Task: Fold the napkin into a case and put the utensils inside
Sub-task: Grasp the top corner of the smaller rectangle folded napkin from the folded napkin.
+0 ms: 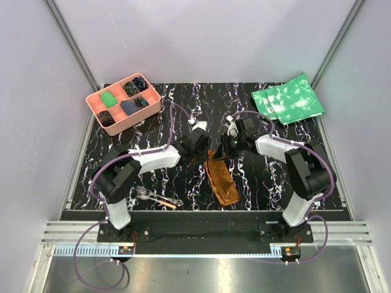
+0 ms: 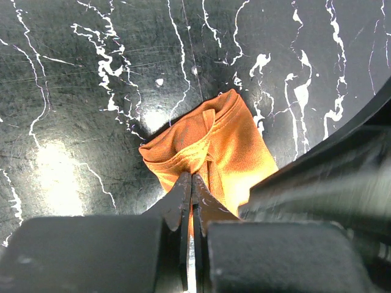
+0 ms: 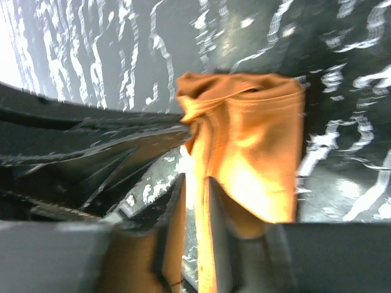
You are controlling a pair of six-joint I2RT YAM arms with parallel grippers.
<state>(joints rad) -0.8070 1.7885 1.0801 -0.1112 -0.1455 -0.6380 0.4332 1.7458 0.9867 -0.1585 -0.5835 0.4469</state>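
Observation:
The rust-brown napkin [image 1: 223, 183] lies folded into a narrow oblong case on the black marbled table, slanting from the centre toward the near edge. My left gripper [image 1: 206, 154] is shut on its far end, and the wrist view shows cloth [image 2: 214, 137] bunched at the tips [image 2: 192, 178]. My right gripper [image 1: 225, 152] is at the same end from the other side. Its jaws [image 3: 195, 180] stand a little apart with an edge of the cloth [image 3: 256, 140] hanging between them, and table shows through the gap. The utensils, a silver fork [image 1: 144, 194] and an orange-ended piece [image 1: 167, 202], lie near the left arm's base.
A pink compartment tray [image 1: 91, 102] with small dark and green items stands at the far left. Green mottled cloths [image 1: 287, 101] lie at the far right corner. Grey walls enclose the table on three sides.

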